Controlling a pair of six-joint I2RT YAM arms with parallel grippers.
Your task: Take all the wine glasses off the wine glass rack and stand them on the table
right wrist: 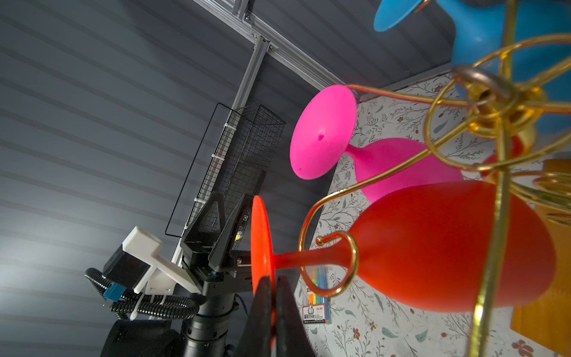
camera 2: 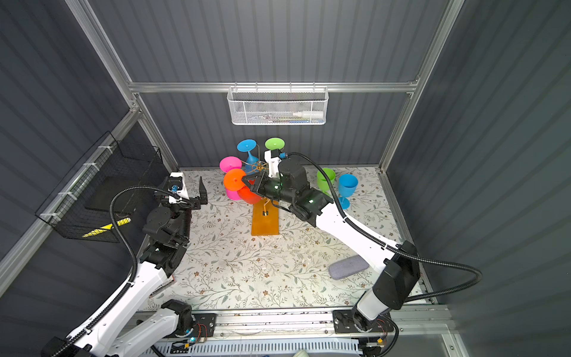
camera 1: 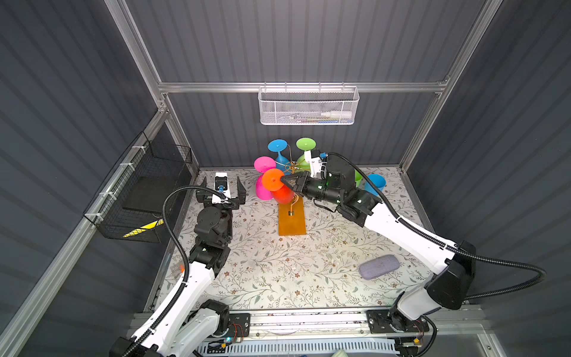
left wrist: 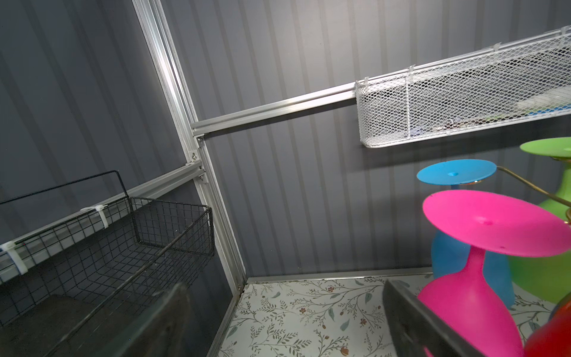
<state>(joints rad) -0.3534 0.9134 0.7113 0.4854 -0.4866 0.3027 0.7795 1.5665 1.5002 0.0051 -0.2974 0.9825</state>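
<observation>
Right tool [camera 1: 284, 181]: clenched on foot of orange wine glass [camera 1: 269, 182], frame centre.
Left tool [camera 1: 221, 184]: released, left of wine glass rack [camera 1: 291, 220].

Two arms are seen in both top views, each formed of white shell links [camera 1: 193, 287] and black joint housings [camera 1: 452, 279]. A black corrugated conduit [right wrist: 160, 306] is run along each. Small green lights [camera 1: 330, 175] are lit on the joints. A white camera bracket [camera 1: 312, 162] with a blue connector [camera 1: 323, 154] is mounted by the black left gripper [camera 1: 221, 180] and the black right gripper [camera 1: 282, 180]. Black screwed base plates [camera 1: 239, 321] are fitted beneath.
</observation>
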